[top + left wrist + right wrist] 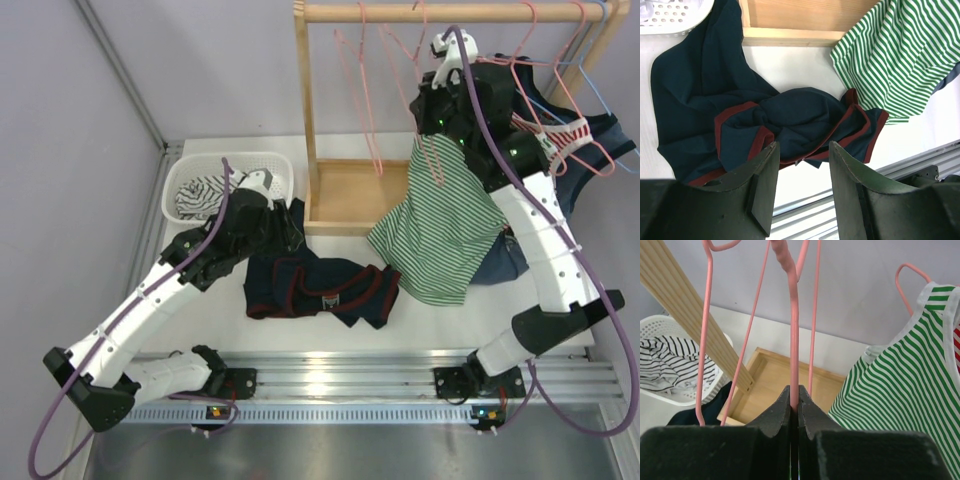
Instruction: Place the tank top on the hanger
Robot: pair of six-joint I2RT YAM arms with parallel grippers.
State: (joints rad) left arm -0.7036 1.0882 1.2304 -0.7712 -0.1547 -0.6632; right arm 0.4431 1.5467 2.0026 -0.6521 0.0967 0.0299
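The tank top (pixel 320 288), navy with maroon trim, lies crumpled on the white table between the arms; its red-and-white badge shows among the folds. In the left wrist view it (pixel 805 117) lies just beyond my fingertips. My left gripper (pixel 802 150) is open and empty above its near edge; in the top view it (pixel 283 228) is at the jersey's far left. My right gripper (pixel 794 390) is shut on the wire of a pink hanger (pixel 794 335) up at the rack, and shows in the top view (pixel 428 118) beside the green-and-white striped tank top (pixel 440 225).
A plain navy part of the jersey lies at its left. A white basket (pixel 235 170) holds a striped cloth. The wooden rack (pixel 350 195) carries more pink hangers (pixel 375 120), a light blue hanger (pixel 600 95) and dark garments (pixel 590 150). A metal rail (pixel 350 380) edges the table.
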